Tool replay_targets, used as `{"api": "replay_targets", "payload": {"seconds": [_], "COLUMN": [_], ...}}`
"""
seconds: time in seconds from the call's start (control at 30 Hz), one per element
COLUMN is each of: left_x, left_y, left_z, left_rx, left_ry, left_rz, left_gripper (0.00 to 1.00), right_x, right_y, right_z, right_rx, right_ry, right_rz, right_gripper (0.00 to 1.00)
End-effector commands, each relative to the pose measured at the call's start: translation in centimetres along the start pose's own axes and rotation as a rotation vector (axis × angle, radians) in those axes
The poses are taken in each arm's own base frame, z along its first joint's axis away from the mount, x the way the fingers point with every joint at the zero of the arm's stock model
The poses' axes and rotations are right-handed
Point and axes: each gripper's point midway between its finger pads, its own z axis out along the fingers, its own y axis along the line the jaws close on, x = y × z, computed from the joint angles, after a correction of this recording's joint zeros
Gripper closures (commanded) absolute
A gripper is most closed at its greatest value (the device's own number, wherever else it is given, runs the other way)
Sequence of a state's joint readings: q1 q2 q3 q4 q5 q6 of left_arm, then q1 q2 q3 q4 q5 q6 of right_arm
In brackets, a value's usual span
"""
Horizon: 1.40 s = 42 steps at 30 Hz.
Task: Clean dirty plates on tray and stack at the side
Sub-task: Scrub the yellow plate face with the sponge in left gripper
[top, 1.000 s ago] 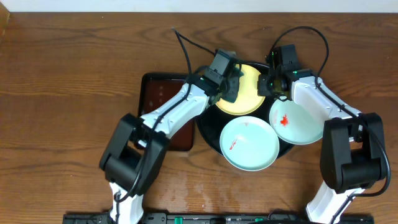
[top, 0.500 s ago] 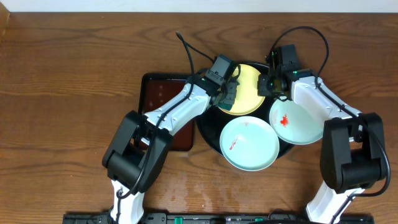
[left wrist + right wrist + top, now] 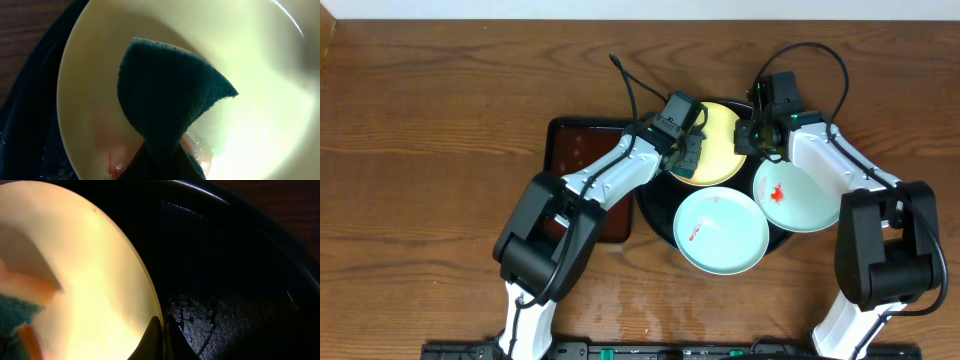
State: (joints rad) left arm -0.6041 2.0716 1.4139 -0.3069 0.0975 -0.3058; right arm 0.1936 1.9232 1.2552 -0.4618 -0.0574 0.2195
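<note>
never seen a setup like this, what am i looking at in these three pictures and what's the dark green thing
These are two robot arms at a wooden table, each ending in two fingers. The wide picture looks down from above; the two close-ups come from a camera on each wrist. A round black tray carries a yellow plate, a near mint plate and a right mint plate, both smeared red; a brown rectangular tray lies beside it. The left fingers grip a dark green sponge against the yellow plate. The right fingers pinch that plate's rim.
</note>
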Motion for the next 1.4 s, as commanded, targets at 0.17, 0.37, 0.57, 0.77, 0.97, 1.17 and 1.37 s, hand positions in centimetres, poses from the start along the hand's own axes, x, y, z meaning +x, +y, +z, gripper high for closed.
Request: {"api": "replay_targets", "payload": {"seconds": [0.17, 0.37, 0.57, 0.77, 0.97, 1.17, 1.37], "left_x": [-1.0, -2.7, -4.6, -7.4, -8.3, -6.1, -2.4], "left_y": [3.9, 4.7, 5.2, 3.0, -0.2, 2.4, 7.8], "left_z": [0.5, 0.1, -0.4, -2.5, -9.0, -14.7, -18.9], "left_rx": [-0.219, -0.285, -0.337, -0.286, -0.172, -0.189, -0.295], "left_ry": [-0.058, -0.123, -0.203, -0.32, -0.374, -0.291, -0.159], "left_rz": [0.142, 0.19, 0.206, 0.186, 0.073, -0.06, -0.164], "left_gripper": [0.92, 0.92, 0.92, 0.92, 0.92, 0.92, 0.92], "right_x": [-0.5, -0.5, -0.5, -0.5, -0.5, -0.5, -0.5], "right_y": [-0.3, -0.3, -0.4, -0.4, -0.4, -0.4, -0.3], "right_z": [-0.8, -0.8, -0.8, -0.8, -0.8, -0.8, -0.8], "right_rx": [0.0, 0.0, 0.0, 0.001, 0.0, 0.0, 0.0], "right_ry": [-0.023, -0.023, -0.023, -0.023, -0.023, -0.022, -0.023], "right_rz": [0.008, 0.008, 0.01, 0.01, 0.01, 0.01, 0.009], "right_gripper": [0.99, 0.99, 0.99, 0.99, 0.99, 0.99, 0.99]}}
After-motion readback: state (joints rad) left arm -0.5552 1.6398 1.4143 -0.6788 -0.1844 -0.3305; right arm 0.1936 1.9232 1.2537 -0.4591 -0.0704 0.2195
